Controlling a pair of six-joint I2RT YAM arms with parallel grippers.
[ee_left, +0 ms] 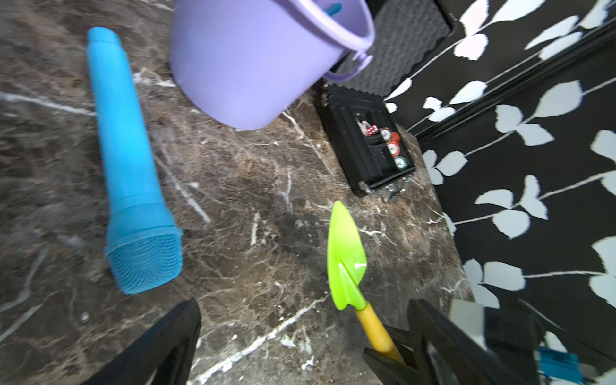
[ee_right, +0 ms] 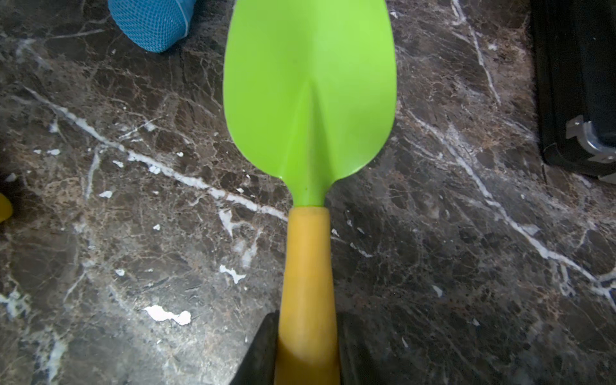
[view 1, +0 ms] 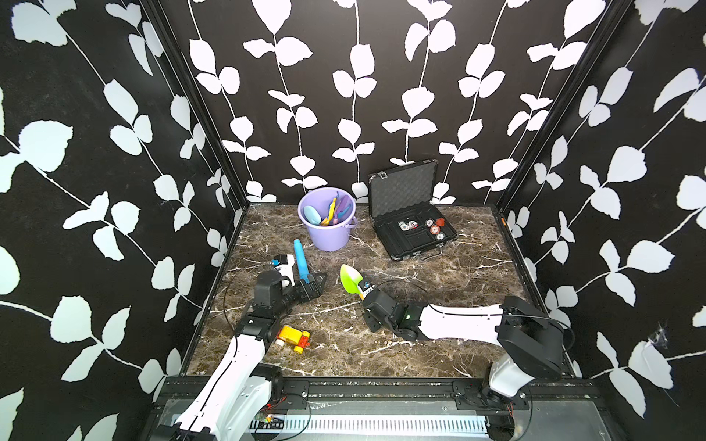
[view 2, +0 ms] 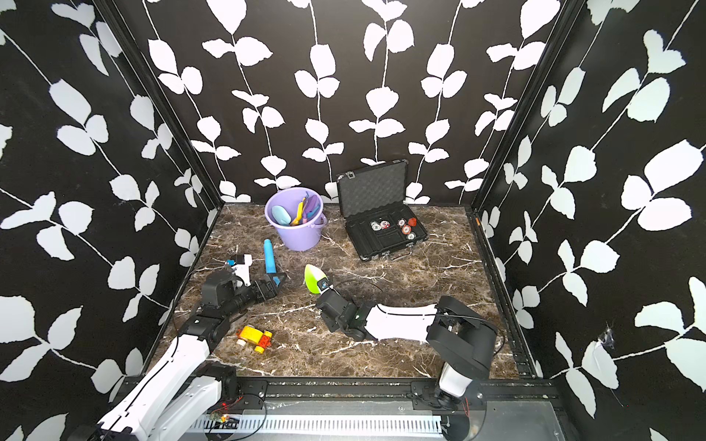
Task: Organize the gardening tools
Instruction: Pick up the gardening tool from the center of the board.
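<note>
A green trowel (view 1: 350,279) (view 2: 313,278) (ee_left: 346,260) (ee_right: 310,100) with a yellow handle is held near the middle of the marble table. My right gripper (view 1: 366,293) (view 2: 324,286) (ee_right: 306,333) is shut on its handle, and the blade points toward the back. Several other gardening tools (view 1: 332,210) (view 2: 301,212) stand in a purple bucket (view 1: 328,236) (view 2: 298,238) (ee_left: 250,66) at the back. My left gripper (view 1: 315,281) (view 2: 278,281) (ee_left: 305,310) is open and empty, left of the trowel.
A light-blue cylinder (view 1: 300,259) (view 2: 269,257) (ee_left: 126,160) (ee_right: 153,23) lies beside the left gripper, its wide end by the fingers. A yellow-and-red toy car (view 1: 293,336) (view 2: 255,338) sits front left. An open black case (view 1: 412,225) (view 2: 382,225) (ee_left: 366,146) stands back right.
</note>
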